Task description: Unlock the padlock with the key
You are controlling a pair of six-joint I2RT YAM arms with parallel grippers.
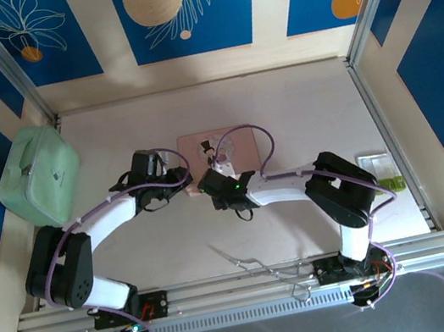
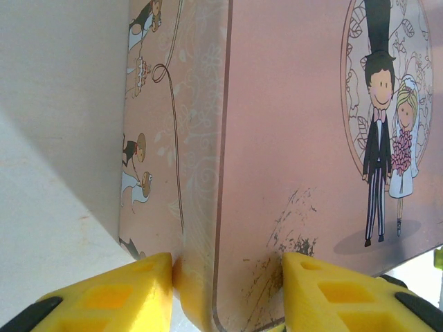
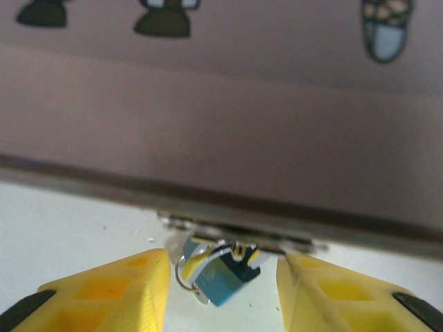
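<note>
The left pincer (image 2: 227, 261) straddles the near corner of the tin (image 2: 291, 124), both yellow pads seemingly pressed on it, so I judge it to be pinching the tin to steady it on the tabletop (image 1: 278, 96). That hold covers little of the corner. If it slips, the tin could slide or swing round and carry the lock out of line.

The padlock (image 3: 223, 282), silvery with a blue part, hangs tilted from the hasp (image 3: 235, 242) on the tin's front wall, just above the tabletop. A small ring (image 3: 181, 271) sits against it, but the blur hides whether this carries the key.

The right pincer (image 3: 221, 266) is spread, a finger on either side of the padlock and touching neither. The lock dangles freely, so a closing finger could knock it aside or twist it. The pincer might also close on the ring or the hasp instead, and a tug there could drag the tin.

No brand or readable writing shows. The lid carries a cartoon bride and groom, and small wedding figures run along the side wall.
</note>
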